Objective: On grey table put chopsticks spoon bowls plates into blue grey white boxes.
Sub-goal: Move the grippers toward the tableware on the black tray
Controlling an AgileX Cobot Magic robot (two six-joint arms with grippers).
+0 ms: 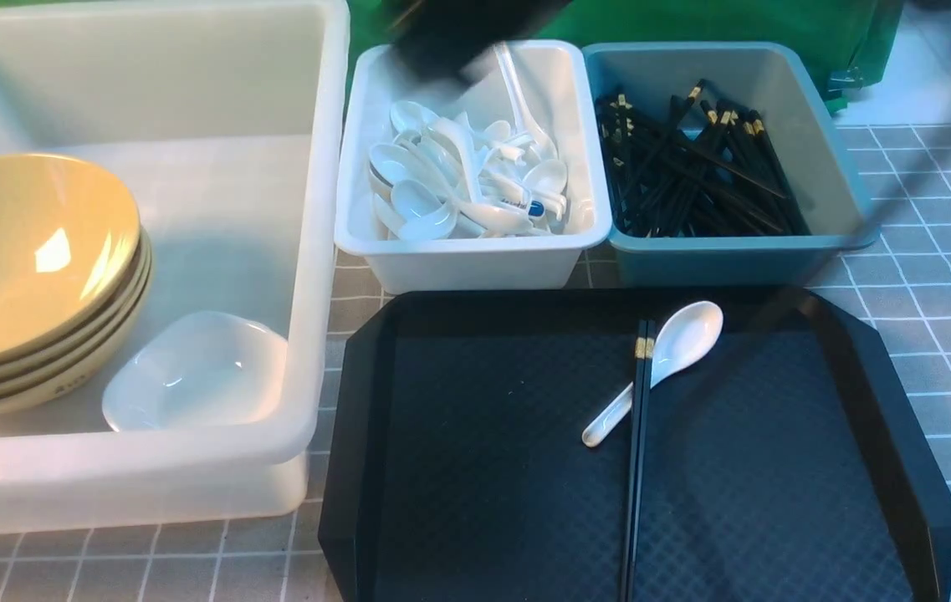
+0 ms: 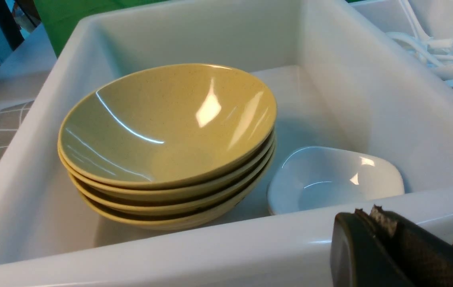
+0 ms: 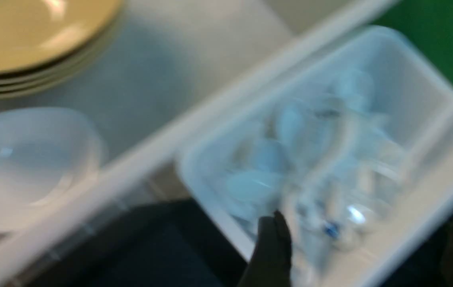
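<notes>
Front view alone takes in the whole layout: the large translucent white box on the left of the grey surface, the black tray in front, and behind the tray the small white box beside the blue-grey box. The large box is cut off at the left edge there; the left wrist view shows it closer, with four tan bowls stacked inside and one white plate just beside the stack on the box floor. The small white box holds a heap of white spoons; the blue-grey box holds a heap of black chopsticks. On the tray lie one white spoon and a pair of chopsticks that crosses the spoon's handle, its near end running out of frame. The left hand shows only in its own wrist view, at the near rim of the large box, fingers pressed together with nothing between them. The right hand is a dark smear above the small white box in the front view; its wrist view is blurred too, showing one dark finger over the spoons — it stands wide open
</notes>
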